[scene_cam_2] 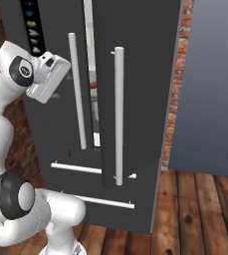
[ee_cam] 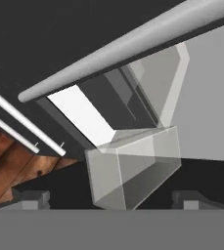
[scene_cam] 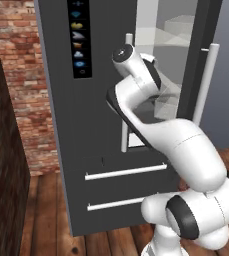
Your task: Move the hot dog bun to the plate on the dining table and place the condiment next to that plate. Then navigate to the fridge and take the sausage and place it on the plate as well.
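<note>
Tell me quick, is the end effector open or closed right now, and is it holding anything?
End effector: open, holding nothing; its dark finger tips stand wide apart, facing the clear bin inside the tall dark grey fridge, whose door is ajar.

1 fridge with 2 upright handles, 2 drawers, 1 icon panel; 1 clear bin; 1 brick wall.
</note>
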Motion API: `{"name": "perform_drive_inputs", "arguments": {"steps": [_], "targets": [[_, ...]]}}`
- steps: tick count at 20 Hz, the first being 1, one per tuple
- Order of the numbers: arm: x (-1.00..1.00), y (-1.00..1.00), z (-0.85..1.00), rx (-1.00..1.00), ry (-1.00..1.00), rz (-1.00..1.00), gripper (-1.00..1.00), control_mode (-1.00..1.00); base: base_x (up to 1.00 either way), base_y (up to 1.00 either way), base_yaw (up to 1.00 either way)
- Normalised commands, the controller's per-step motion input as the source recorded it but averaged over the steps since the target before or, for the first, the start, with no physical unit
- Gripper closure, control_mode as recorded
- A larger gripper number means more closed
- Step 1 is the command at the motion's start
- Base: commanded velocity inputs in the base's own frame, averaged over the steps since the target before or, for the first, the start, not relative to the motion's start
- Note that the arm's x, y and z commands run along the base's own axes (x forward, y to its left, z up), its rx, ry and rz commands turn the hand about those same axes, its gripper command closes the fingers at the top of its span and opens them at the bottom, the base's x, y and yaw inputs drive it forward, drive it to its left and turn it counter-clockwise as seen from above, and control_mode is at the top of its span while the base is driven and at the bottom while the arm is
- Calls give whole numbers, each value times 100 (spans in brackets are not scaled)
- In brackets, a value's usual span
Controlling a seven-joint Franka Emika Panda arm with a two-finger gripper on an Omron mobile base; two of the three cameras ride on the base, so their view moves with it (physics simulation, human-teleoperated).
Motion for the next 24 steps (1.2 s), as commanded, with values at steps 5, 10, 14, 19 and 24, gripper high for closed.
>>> {"name": "perform_drive_inputs", "arguments": {"steps": [5,10,14,19,24], "targets": [[59,-45,-19,0,0,-3,-100,-100,0,0,0],[50,-50,-16,0,0,-3,-100,-100,0,0,0],[22,-57,-10,0,0,-7,-100,-100,0,0,0],[1,-65,-5,0,0,-11,-100,-100,0,0,0],[-4,-70,0,0,-3,-14,-100,-100,0,0,0]]}}
